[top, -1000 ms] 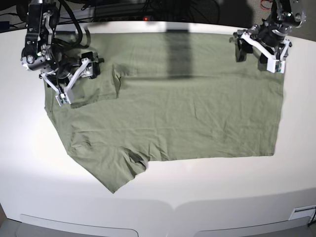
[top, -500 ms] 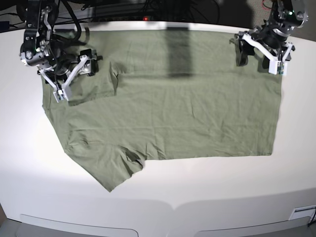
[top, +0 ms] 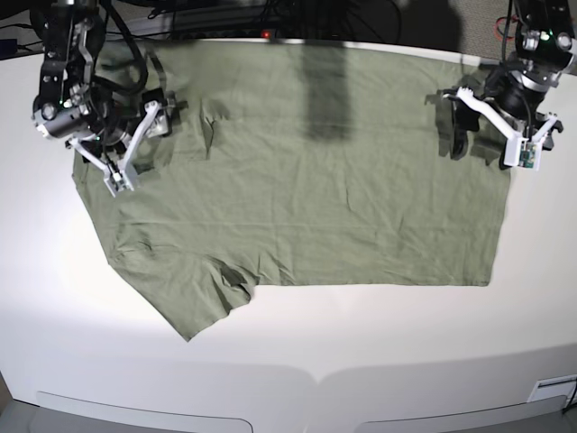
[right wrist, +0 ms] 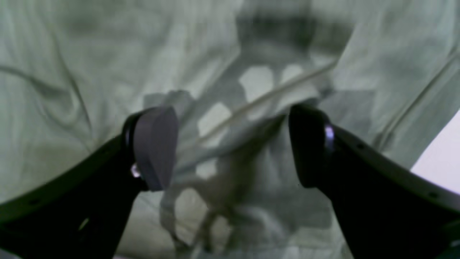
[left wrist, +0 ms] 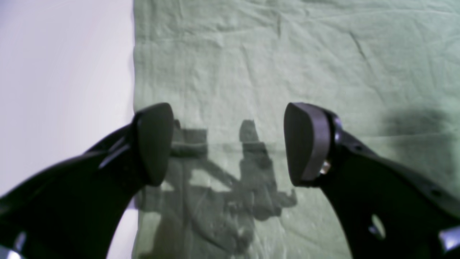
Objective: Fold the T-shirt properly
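Observation:
The sage-green T-shirt (top: 315,207) lies spread flat and wrinkled on the white table (top: 379,352), with one sleeve (top: 194,307) pointing to the front left. My left gripper (top: 487,135) hovers open over the shirt's right edge. In the left wrist view the left gripper (left wrist: 228,144) holds nothing, and the shirt (left wrist: 287,54) lies below with bare table (left wrist: 64,72) beside it. My right gripper (top: 135,149) stands open above the far left part of the shirt. In the right wrist view the right gripper (right wrist: 231,144) is empty over creased shirt cloth (right wrist: 90,72) crossed by a seam.
Dark cables and equipment (top: 270,18) run along the table's back edge. A dark shadow band (top: 325,90) falls across the upper middle of the shirt. The table's curved front edge (top: 315,374) is near the bottom of the base view.
My left gripper has moved toward the front along the shirt's right edge. The shirt has shifted a little toward the back left. My right gripper has edged slightly left.

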You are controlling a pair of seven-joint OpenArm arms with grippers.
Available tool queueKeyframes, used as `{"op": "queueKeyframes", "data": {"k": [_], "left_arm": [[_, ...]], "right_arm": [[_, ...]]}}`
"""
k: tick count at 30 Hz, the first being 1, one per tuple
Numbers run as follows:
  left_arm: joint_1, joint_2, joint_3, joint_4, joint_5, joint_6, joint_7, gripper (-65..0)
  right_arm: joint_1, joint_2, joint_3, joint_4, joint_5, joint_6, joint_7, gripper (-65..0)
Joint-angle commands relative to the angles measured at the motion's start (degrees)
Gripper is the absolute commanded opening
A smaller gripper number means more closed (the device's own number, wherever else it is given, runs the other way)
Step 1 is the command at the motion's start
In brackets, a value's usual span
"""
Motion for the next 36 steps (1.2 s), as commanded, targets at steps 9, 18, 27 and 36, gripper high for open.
{"op": "queueKeyframes", "data": {"k": [9,18,27,36], "left_arm": [[0.0,-0.3,-0.3,1.1,-0.6,-0.1,-1.4,-19.5],[0.0,-0.4,-0.3,1.1,-0.6,-0.1,-1.6,-19.5],[0.0,-0.4,-0.3,1.1,-0.6,-0.1,-1.6,-19.5],[0.0,-0.4,-0.3,1.2,-0.6,-0.1,-1.7,-19.5]], "right_arm": [[0.1,-0.4,0.2,-0.4,0.1,0.0,-0.2,-17.5],[1.4,-0.5,0.2,-8.0,-1.4,0.0,4.2,-17.5],[5.8,-0.6,0.2,-7.9,3.3,0.0,2.4,-17.5],[7.4,-0.5,0.2,-2.6,3.3,0.0,2.0,-17.5]]}}
